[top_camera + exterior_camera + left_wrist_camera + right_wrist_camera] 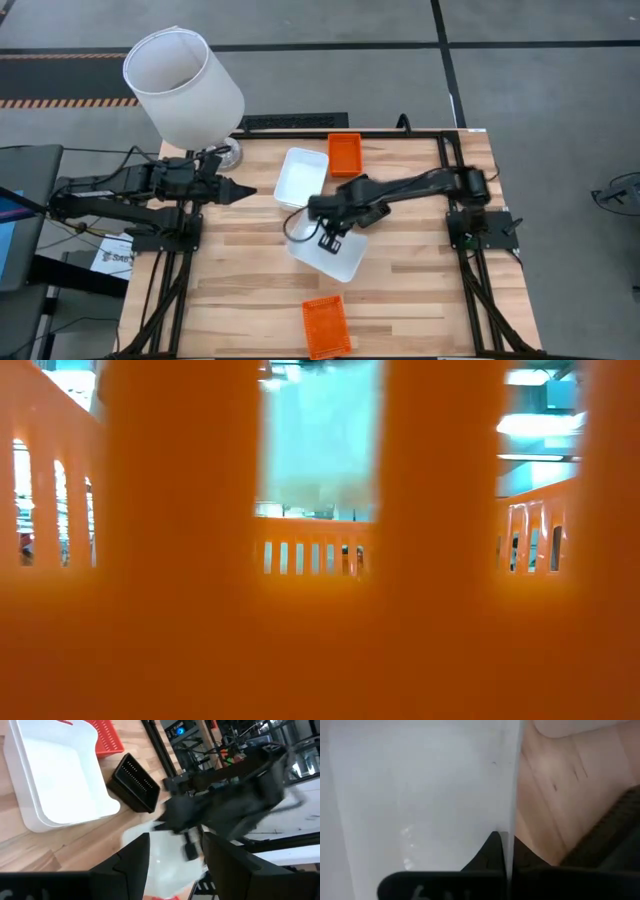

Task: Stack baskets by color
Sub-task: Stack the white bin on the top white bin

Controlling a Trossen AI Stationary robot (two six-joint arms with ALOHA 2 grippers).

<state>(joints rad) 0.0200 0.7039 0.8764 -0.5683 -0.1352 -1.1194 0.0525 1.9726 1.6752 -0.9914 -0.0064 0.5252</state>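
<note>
My right gripper (pixel 328 238) is over the middle of the table, shut on a white basket (pixel 338 260). A second white basket (pixel 300 178) rests on its bottom farther back, with an orange basket (pixel 346 153) behind it. Another orange basket (pixel 326 327) lies at the near edge and fills the low view (pixel 180 610). In the left wrist view a black basket (pixel 134 784) stands upright beside the right arm. My left gripper (pixel 243 190) stays at the left, open, pointing at the white baskets and touching nothing. My right gripper holds the white basket by one side wall (pixel 509 820), near the rim. One finger (pixel 487 852) is inside the basket and the other is outside. The fingers come from above, pointing steeply down. The basket hangs tilted below them.
A large white lampshade (pixel 185 85) on a lamp stands at the far left corner, behind my left arm. Black frame rails (pixel 455 200) run along the table's edges. Bare wood lies open near the front left (pixel 230 290) and front right (pixel 420 300).
</note>
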